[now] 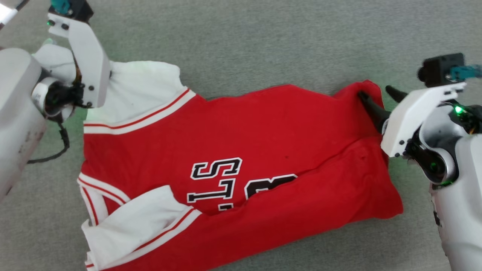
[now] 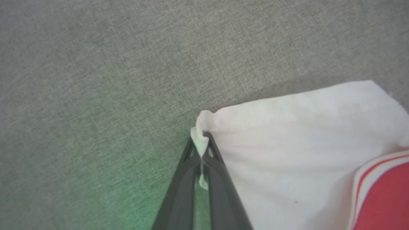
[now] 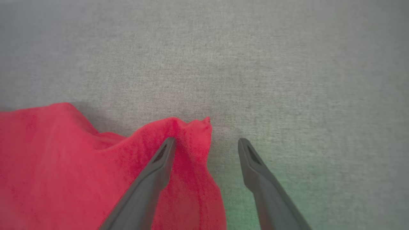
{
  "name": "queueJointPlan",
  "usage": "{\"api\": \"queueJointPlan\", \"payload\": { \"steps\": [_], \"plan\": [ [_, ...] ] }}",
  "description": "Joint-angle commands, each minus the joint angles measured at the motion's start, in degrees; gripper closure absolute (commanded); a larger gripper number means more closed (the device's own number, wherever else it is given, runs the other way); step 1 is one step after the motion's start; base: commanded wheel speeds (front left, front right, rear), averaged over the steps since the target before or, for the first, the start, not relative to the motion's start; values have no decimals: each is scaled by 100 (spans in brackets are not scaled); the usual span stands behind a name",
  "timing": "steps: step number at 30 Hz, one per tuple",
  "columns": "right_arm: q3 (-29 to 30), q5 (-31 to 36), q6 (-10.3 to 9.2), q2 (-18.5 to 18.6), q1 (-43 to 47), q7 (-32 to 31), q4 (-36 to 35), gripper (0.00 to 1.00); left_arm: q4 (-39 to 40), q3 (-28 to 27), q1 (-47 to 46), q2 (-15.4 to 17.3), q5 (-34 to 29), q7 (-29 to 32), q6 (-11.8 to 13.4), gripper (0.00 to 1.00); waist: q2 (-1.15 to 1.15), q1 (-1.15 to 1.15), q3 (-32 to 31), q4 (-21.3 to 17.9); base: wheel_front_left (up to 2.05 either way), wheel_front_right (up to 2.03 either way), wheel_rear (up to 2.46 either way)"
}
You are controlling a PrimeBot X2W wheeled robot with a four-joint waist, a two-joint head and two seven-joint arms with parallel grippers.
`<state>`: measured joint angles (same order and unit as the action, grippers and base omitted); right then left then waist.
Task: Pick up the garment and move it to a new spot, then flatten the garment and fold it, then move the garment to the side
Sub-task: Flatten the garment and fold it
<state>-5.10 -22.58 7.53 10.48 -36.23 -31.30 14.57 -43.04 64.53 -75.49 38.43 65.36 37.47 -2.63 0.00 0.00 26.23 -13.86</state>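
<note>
The garment, a red jersey with white sleeves and black-white lettering, lies spread on the grey cloth surface, its lower edge folded up over the lettering. My left gripper is shut on the hem corner of the far white sleeve. In the head view its fingers are hidden behind the white wrist mount at the upper left. My right gripper is open at the garment's far right red corner, one finger resting on the red cloth and the other over bare surface. The same gripper shows at the right.
The grey fabric surface stretches on every side of the garment. A black cable hangs by my left arm at the left edge.
</note>
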Motion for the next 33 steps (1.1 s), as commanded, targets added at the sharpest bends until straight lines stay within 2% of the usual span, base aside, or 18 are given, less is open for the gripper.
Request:
{"api": "queueJointPlan", "payload": {
  "steps": [1, 4, 5, 6, 9, 17, 24, 29, 33],
  "plan": [
    [-96, -103, -9, 31, -198, -285, 253, 0, -116, 72, 73, -73, -56, -29, -37, 100, 0, 0, 70, 129, 0, 0, 0],
    [-175, -190, -9, 48, -430, -754, 639, 0, -181, 84, 36, -161, -73, -70, -71, 100, 0, 0, 81, 203, 0, 0, 0],
    [-177, -261, -9, 17, -481, -917, 770, 47, -195, 84, 24, -189, -80, -104, -94, 100, 0, 0, 80, 223, 0, 0, 0],
    [-222, -319, -8, 1, -525, -1045, 867, 100, -218, 85, 12, -216, -81, -121, -112, 100, 0, 0, 76, 241, 0, 0, 0],
    [-290, -334, -8, 53, -652, -1272, 1061, 100, -272, 85, 0, -296, -88, -200, -146, 100, 0, 0, 44, 309, 0, 0, 0],
    [-360, -407, -8, 268, -692, -1112, 841, 100, -208, -83, -111, -370, 10, -577, -286, 100, 0, 0, -175, 471, 0, 0, 0],
    [-494, -655, -8, 721, -116, -1109, 84, 100, 369, -25, -46, -44, -6, -506, -332, 100, 0, 0, -566, 675, 0, 0, 0],
    [-398, -732, -8, 1100, 465, -1239, -513, 100, 1333, -70, 306, 397, 145, -403, -32, 100, 0, 0, -859, 826, 0, 0, 0],
    [-236, -762, -8, 1277, 999, -1366, -923, 100, 2458, -115, 815, 911, 375, -298, 538, 100, 0, 0, -1089, 925, 0, 0, 0]
  ]
}}
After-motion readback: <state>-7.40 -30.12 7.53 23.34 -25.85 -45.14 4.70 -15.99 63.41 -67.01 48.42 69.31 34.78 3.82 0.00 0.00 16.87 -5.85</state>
